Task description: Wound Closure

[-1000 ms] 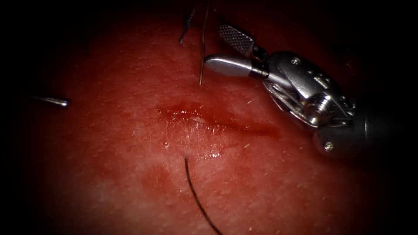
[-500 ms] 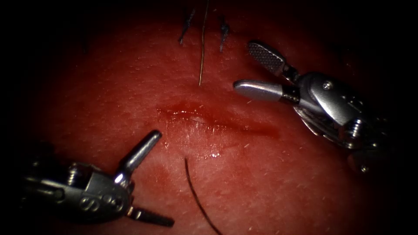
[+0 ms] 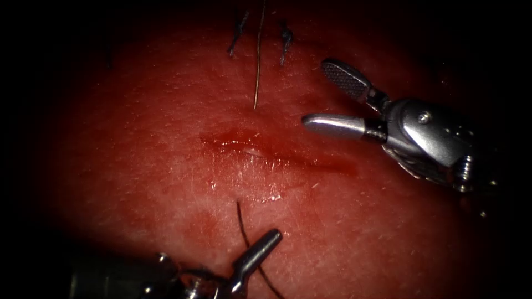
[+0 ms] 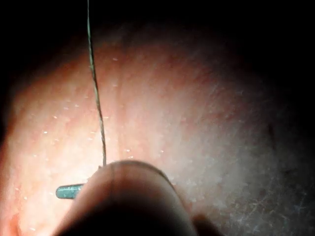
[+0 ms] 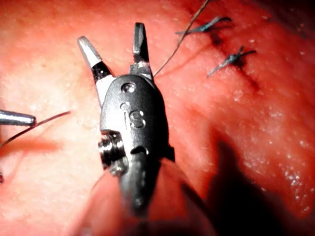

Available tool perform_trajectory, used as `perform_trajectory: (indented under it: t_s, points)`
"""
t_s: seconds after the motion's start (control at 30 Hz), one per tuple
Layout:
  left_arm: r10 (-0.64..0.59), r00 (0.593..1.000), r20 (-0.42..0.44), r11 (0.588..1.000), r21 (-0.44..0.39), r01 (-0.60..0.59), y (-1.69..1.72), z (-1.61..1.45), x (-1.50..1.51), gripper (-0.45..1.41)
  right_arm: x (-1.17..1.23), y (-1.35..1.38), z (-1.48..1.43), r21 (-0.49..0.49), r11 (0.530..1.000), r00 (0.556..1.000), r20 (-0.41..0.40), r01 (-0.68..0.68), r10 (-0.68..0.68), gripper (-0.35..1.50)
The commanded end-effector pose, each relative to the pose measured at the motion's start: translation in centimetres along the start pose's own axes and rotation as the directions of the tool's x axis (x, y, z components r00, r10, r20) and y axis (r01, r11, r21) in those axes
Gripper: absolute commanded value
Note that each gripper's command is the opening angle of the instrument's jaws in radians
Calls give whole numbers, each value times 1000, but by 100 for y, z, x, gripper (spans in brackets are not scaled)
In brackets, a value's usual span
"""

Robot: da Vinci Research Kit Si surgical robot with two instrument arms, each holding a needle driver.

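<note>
Quickly: tissue [image 3: 138, 166] carries one cut [image 3: 277, 158], its long axis running left to right and dipping slightly toward the right, with wet red fluid [image 3: 233, 143] shining along its left part.

Tools, two. The right tool [image 3: 320, 94] sits above the cut's right end and points left. Its jaws are spread wide with nothing between them; one jaw aims up-left and the other lies almost level. The right wrist view shows the same tool [image 5: 112, 39] parted and empty.

The left tool [image 3: 257, 252] comes in from below the cut with its tip pointing up and to the right. The tip lies across the dark thread [image 3: 239, 218], but whether it grips that thread cannot be told.

Long strands, two. The dark thread leaves the tissue just below the cut and curves down and to the right. A pale thread [image 3: 257, 61] runs nearly straight up and down above the cut, its lower end on the tissue. The left wrist view shows a thin strand [image 4: 96, 88], also upright.

Knotted stitches with short cut ends, two: one [image 3: 237, 33] left of the pale thread and one [image 3: 285, 41] right of it, both well above the cut. They appear as blue tufts in the right wrist view [image 5: 206, 25] [image 5: 231, 59].

Needle: cannot place it.
</note>
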Motion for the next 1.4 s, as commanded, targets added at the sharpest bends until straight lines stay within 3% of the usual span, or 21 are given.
perform_trajectory:
  t_s: [0.03, 0.37, 0.43, 0.53, 0.73, 0.8, 0.93, 1.13, 1.27, 1.4]
  points:
    - [7, 1000, 7, 1000, 4, -7, -8, 8, -6, 88, -8, -1, 7, 1, 1000, 1000, -1, 0, 0, 106]
    - [71, 993, 92, 997, 3, -71, -21, 27, -51, 73, -15, 1, 7, -1, 1000, 1000, 0, 5, -5, 104]
    - [81, 990, 116, 997, 1, -82, -21, 28, -54, 44, -17, 3, 8, -3, 1000, 1000, 1, 7, -7, 104]
    - [93, 985, 142, 995, 7, -95, -23, 25, -51, -45, -21, 1, 8, -3, 1000, 1000, 1, 11, -11, 103]
    - [121, 978, 169, 991, 32, -128, -9, 5, -38, -45, -25, -4, 8, 12, 1000, 1000, -4, 23, -23, 91]
    - [139, 974, 179, 988, 35, -147, 5, -6, -33, -45, -27, -6, 10, 112, 987, 993, -36, 113, -109, 86]
    - [215, 953, 211, 972, 42, -229, 27, -26, -25, -45, -34, -16, 19, 257, 918, 953, -40, 301, -301, 88]
    - [329, 908, 260, 928, 89, -362, 52, -52, -15, -45, -50, -49, 50, 456, 809, 904, 25, 370, -427, 93]
    - [356, 890, 286, 914, 93, -395, 65, -67, -13, -45, -52, -54, 67, 476, 768, 878, -20, 429, -478, 104]
    - [365, 885, 291, 909, 92, -405, 72, -78, -11, -45, -62, -70, 73, 491, 733, 858, -60, 471, -510, 104]
